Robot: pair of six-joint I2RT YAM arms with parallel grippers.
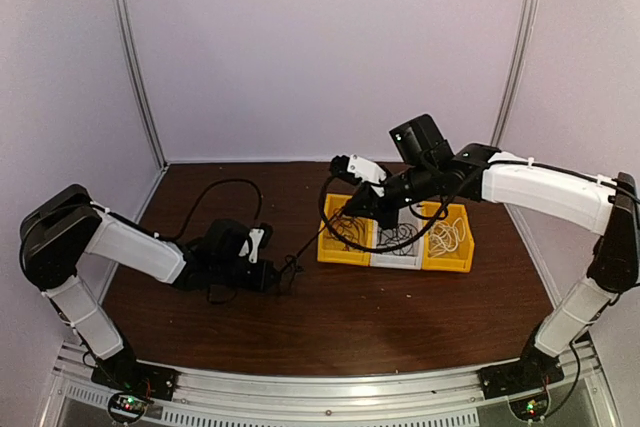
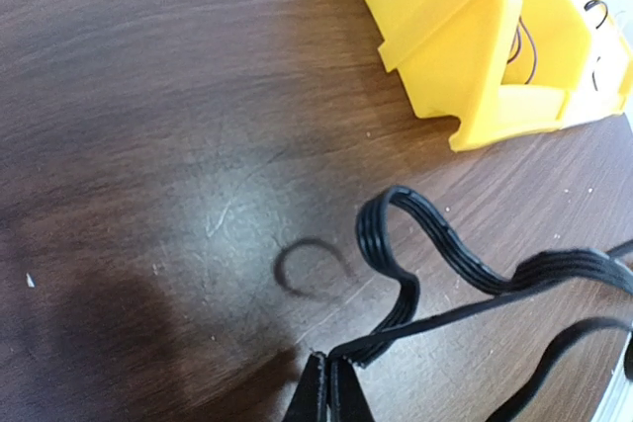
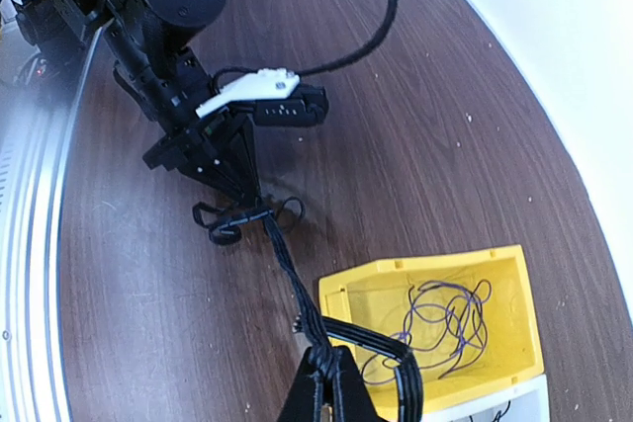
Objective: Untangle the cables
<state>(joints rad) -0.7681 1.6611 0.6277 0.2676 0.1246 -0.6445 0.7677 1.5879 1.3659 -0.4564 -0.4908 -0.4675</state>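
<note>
So starting on the left: the left arm (image 1: 130, 247) is reaching low across the brown table (image 1: 400, 317), and the left gripper (image 2: 327, 373) is sitting right down by the tabletop. Its jaws are pinching tight on the black cable (image 2: 569, 266), which looks like a flat bundle of several strands. In the left wrist view the fingertips are pressing together on one end of it, and just past them the cable is curling into a small upright loop and then trailing off to the right. A few messy little loops are bunching on the wood right at that gripper, going by the right wrist view.

Moving right, the cable is running in a fairly straight line across the table from the left gripper over to the right gripper (image 3: 329, 371). That one is also clamping down on the same black cable, with the jaws closed around it, and it's hanging over the near corner of the left yellow bin (image 3: 425, 266).

Thin purple wire (image 3: 435, 328) is lying tangled inside that bin. Right beside it a white bin (image 1: 395, 259) is holding some dark wire, and next to that another yellow bin (image 1: 448, 267) is holding a pale cable (image 1: 452, 235).
</note>
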